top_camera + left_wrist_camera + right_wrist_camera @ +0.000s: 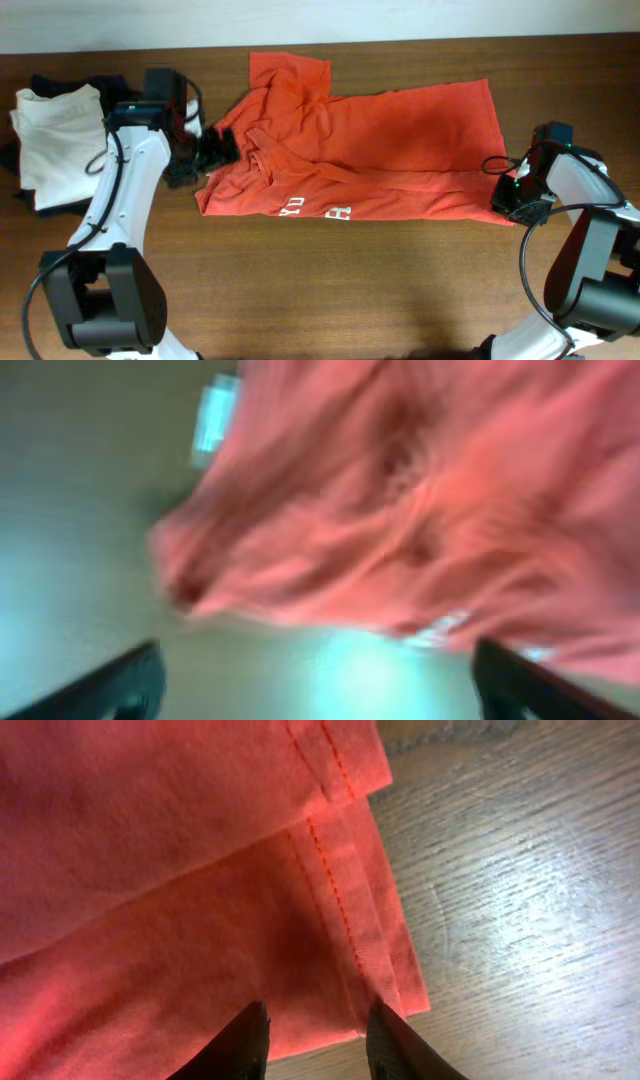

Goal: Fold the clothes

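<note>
Brown wood-grain bench (330, 280) fills the overhead view, with a pale wall strip cut off along the top edge. The orange-red T-shirt (400, 140) lies across the upper middle of the frame, its left part rumpled and doubled over itself. Because of that fold, only fragments of the white lettering (315, 210) show along its lower edge.

At the upper left a white folded garment (55, 140) rests on dark garments (110, 82), which are mostly hidden beneath it and behind the left arm.

The left claw (215, 150) sits at the shirt's crumpled left edge. Its wrist view is badly blurred, yet the two dark fingers (120, 685) stand far apart at the bottom corners with only bare bench between them, so the claw is released.

The right claw (507, 195) is at the shirt's lower right corner. In its wrist view the fingers (245, 1040) are cut off at the bottom of the frame. They stand partly apart, straddling the stitched hem (340, 910), and the cloth between them lies flat and unpinched.

Open bench stretches across the whole lower half of the overhead frame, between the two arm bases, and along the right of the hem.
</note>
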Tool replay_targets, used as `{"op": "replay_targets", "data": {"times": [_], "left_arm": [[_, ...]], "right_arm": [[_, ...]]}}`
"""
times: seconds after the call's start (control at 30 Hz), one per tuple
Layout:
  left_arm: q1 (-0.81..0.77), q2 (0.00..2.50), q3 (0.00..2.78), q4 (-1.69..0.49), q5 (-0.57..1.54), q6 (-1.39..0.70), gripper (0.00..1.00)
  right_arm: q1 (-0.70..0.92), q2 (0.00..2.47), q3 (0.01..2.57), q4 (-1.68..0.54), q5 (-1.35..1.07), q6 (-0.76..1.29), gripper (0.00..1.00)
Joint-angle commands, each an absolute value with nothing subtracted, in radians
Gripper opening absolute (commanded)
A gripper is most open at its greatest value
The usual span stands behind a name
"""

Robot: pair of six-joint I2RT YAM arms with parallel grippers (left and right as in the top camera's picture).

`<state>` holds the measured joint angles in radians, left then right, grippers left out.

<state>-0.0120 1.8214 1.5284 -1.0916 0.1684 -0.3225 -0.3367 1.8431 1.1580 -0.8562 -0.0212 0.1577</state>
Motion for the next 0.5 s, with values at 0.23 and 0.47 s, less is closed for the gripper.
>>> {"op": "replay_targets", "data": {"times": [0.23, 0.47], "left_arm": [[-0.010, 1.830, 1.155, -0.696, 0.029, -0.241, 0.77], [-0.009, 1.908, 1.145, -0.674, -0.029, -0.268, 0.65]], "right_arm": [[-0.332, 1.841, 1.152, -0.859, -0.023, 0.165, 0.36], [-0.335, 1.841, 1.152, -0.889, 0.028, 0.164, 0.36]]}}
